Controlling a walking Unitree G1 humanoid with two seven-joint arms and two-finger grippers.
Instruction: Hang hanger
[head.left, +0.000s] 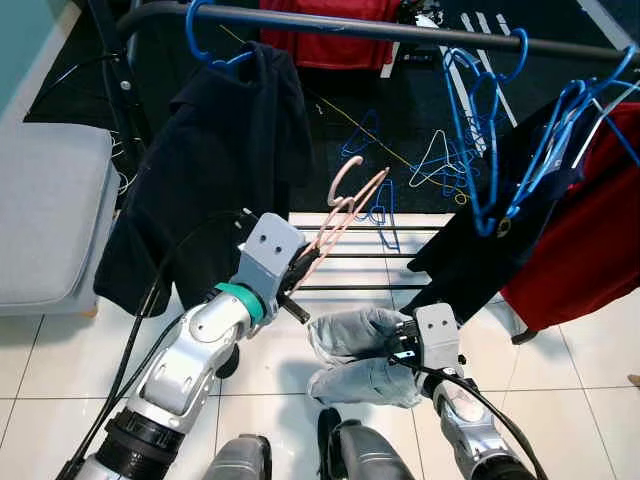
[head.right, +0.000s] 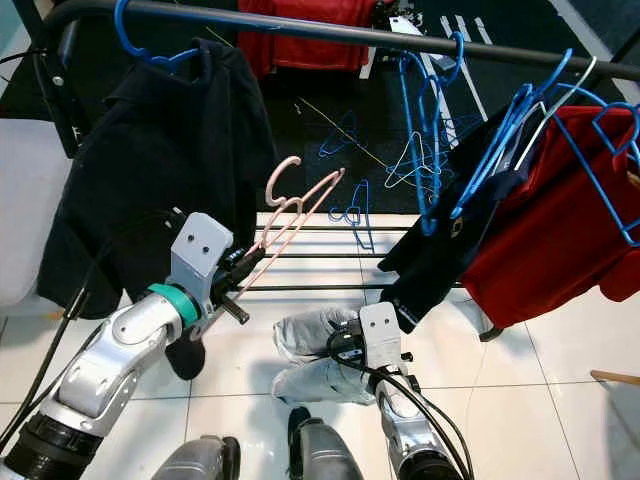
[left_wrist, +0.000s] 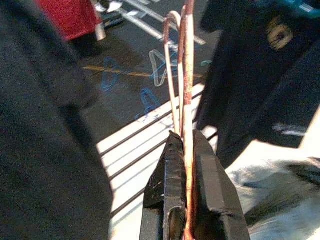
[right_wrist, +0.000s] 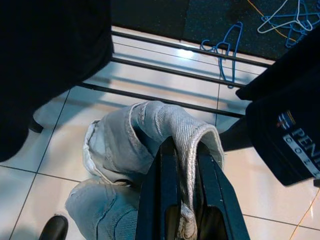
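My left gripper (head.left: 298, 272) is shut on a thin pink hanger (head.left: 345, 208) whose hook points up toward the dark rail (head.left: 400, 30). The hanger (left_wrist: 185, 90) is pinched between the two black fingers (left_wrist: 170, 175). It sits well below the rail, between a dark shirt (head.left: 210, 160) on a blue hanger (head.left: 205, 45) at the left and a group of empty blue hangers (head.left: 475, 120). My right gripper (head.left: 400, 345) is low and shut on a pale grey garment (right_wrist: 150, 135) that droops toward the tiled floor.
At the right a dark shirt (head.right: 450, 220) and a red shirt (head.right: 550, 230) hang from the rail on blue hangers. Loose blue hangers (head.left: 440, 165) lie on the dark mat beyond the rack's lower bars (head.left: 360, 265). A grey cushion (head.left: 50, 210) sits at the left.
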